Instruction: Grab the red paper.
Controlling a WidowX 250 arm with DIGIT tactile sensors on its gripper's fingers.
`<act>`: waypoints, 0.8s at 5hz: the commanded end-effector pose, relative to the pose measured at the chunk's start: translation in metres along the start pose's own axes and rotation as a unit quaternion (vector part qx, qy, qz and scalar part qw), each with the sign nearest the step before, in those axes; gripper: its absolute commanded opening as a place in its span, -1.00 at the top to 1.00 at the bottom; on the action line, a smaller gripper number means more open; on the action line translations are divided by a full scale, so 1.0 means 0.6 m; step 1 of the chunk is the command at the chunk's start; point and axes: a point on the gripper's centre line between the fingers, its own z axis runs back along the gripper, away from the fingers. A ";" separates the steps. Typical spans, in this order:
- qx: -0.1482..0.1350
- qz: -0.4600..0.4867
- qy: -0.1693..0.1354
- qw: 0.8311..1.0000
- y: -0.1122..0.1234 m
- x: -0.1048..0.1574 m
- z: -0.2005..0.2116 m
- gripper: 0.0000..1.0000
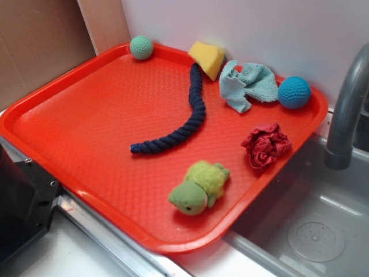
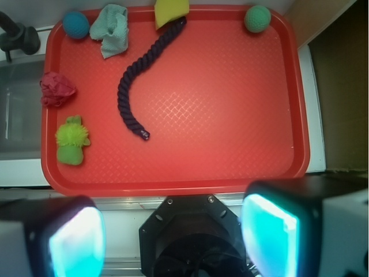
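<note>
Red paper (image 1: 265, 145): crumpled crimson wad on the orange-red tray (image 1: 86, 127), at the tray's sink-side rim; green plush turtle (image 1: 200, 187) just beside it, blue ball (image 1: 294, 92) near; tool (image 2: 173, 239) (wrist view) spread wide, holding nothing, well apart from the tray.

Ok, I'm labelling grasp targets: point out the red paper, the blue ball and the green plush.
red paper (image 1: 265, 145), exterior view, centre of wad.
blue ball (image 1: 294, 92), exterior view, middle.
green plush (image 2: 71, 139), wrist view, body.
</note>
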 end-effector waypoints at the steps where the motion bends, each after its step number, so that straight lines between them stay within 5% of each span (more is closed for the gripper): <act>1: -0.028 -0.193 0.001 0.981 -0.096 0.067 -0.117 -1.00; 3: -0.034 -0.270 -0.048 0.961 -0.174 0.139 -0.204 -1.00; 4: -0.063 -0.374 -0.059 0.923 -0.215 0.152 -0.250 -1.00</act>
